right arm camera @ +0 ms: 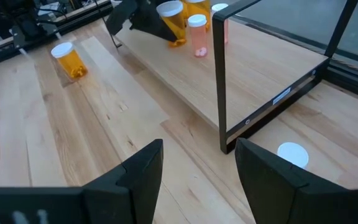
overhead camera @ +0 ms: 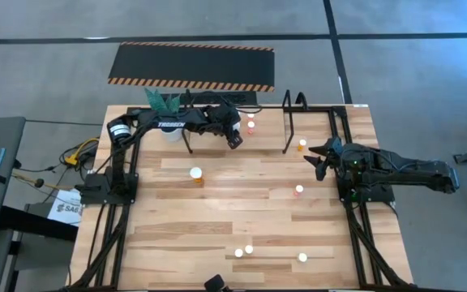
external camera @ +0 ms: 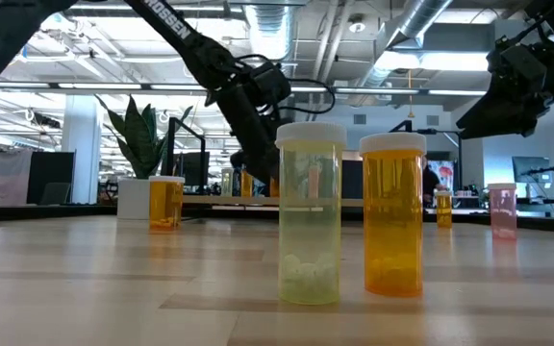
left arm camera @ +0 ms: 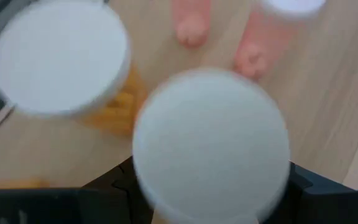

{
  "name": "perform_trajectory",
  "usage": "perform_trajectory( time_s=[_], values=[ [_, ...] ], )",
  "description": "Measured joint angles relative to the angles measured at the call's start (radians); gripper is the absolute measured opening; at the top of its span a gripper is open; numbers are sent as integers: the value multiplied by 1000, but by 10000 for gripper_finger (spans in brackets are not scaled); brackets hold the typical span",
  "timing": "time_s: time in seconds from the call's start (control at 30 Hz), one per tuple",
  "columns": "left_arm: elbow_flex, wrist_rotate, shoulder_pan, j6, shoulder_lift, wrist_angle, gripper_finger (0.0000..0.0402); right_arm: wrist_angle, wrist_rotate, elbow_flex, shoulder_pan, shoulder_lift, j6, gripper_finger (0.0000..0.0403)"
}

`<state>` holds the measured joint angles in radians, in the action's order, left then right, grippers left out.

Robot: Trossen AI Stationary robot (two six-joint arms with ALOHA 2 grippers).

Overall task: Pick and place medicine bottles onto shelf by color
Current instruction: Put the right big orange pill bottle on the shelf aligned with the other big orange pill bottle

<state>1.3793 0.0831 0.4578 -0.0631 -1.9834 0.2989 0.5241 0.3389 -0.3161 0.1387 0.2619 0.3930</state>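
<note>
Placing step, by my read: left hand (overhead camera: 234, 139) is over the shelf (overhead camera: 266, 138), clamped on an orange bottle (left arm camera: 210, 146). From its wrist camera, that white cap fills the space between the fingers. Just beyond it on the shelf board stand another orange bottle (left arm camera: 61, 59) and two pink ones (left arm camera: 278, 31).

Next move, I'd guess: lower it beside the orange one, not the pinks, then release without knocking the neighbours. They're packed close, so clearance looks tight.

Right hand (overhead camera: 318, 160) hovers just off the shelf's right-hand end, fingers apart, holding nothing. A white-capped bottle (right arm camera: 292, 154) sits on the desk (overhead camera: 217, 227) right by the shelf's black hoop upright (right arm camera: 219, 74), near that hand and a likely next pick.

Rest of the bottles are still on the desk, well apart from the shelf: one orange (overhead camera: 196, 174) in front of it toward the left, one (overhead camera: 299, 191) in front toward the right, three (overhead camera: 249, 251) near the desk's front edge.
</note>
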Motion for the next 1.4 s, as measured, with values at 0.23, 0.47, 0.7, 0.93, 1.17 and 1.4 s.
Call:
perform_trajectory(
  time_s=[0.23, 0.47, 0.7, 0.93, 1.17, 1.4],
  values=[
    [3, 19, 1, 0, 1, -22, 196, 0, 0, 0, 0, 0, 0, 225],
    [3, 33, 4, -11, 1, -30, 196, 0, 0, 0, 0, 0, 0, 225],
    [3, 27, 5, -45, 1, -49, 197, 0, 0, 0, 0, 0, 0, 225],
    [3, 41, 5, -67, 1, -56, 209, 0, 0, 0, 0, 0, 0, 225],
    [3, 59, 5, -72, 1, -55, 216, 0, 0, 0, 0, 0, 0, 225],
    [3, 59, 5, -93, 1, -58, 216, 0, 0, 0, 0, 0, 0, 225]
  ],
)
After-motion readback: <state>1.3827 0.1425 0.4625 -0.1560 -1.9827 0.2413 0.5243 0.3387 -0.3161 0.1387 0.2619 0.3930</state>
